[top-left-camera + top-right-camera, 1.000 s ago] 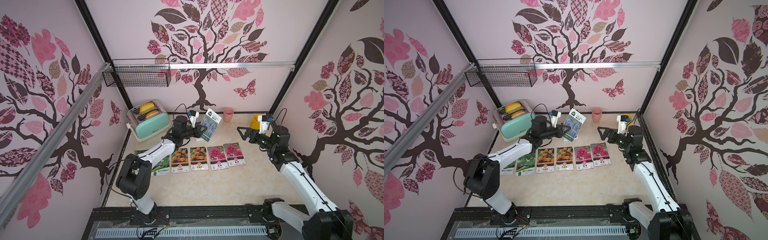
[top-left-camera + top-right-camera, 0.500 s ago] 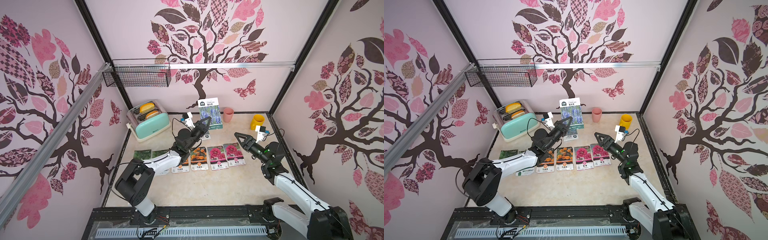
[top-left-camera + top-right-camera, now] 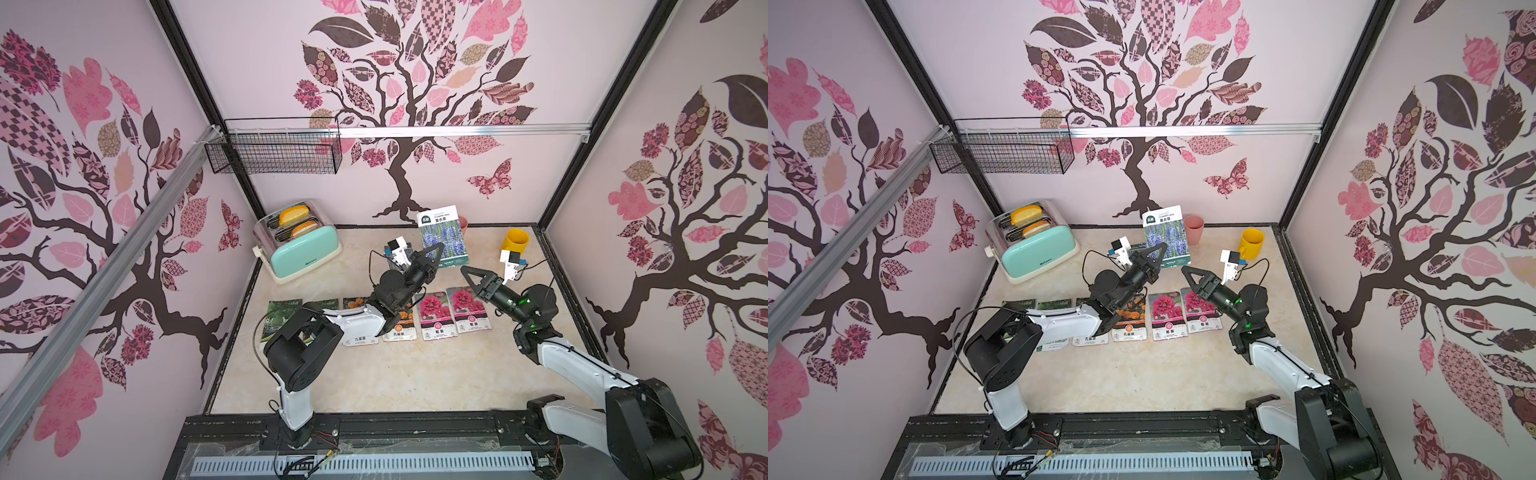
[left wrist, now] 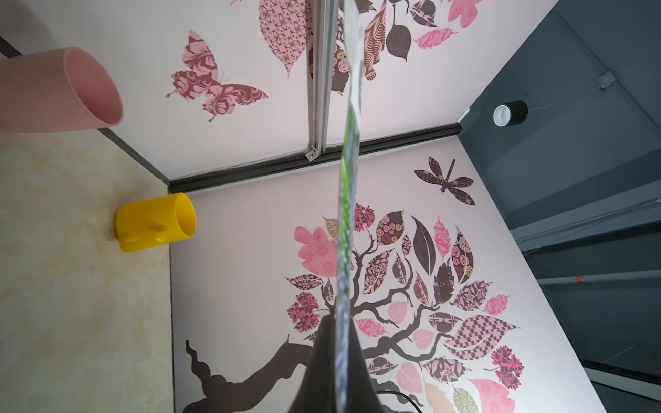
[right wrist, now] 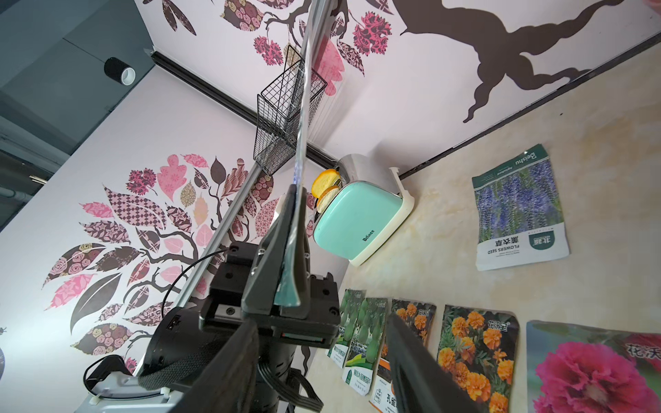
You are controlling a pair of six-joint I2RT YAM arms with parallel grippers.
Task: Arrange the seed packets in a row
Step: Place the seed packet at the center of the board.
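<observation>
Glossy lavender seed packet (image 3: 440,235); mint toaster (image 3: 301,255), shiny plastic with chrome top; smooth marble-look tabletop (image 3: 395,374); black wire basket (image 3: 274,151).

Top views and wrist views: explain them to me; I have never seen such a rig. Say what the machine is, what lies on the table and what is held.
Two robot arms stand at a table. Two pictures look down from overhead; two come from cameras on the wrists. The left end effector is shut on a lavender packet, held up in the air; its wrist view shows it edge-on. The right end effector is open and empty. On the table lie, in a row, gourd packets, marigold packets and magenta packets, two each. A second lavender packet lies flat behind them. A toaster, a yellow mug and a pink cup stand at the back.
</observation>
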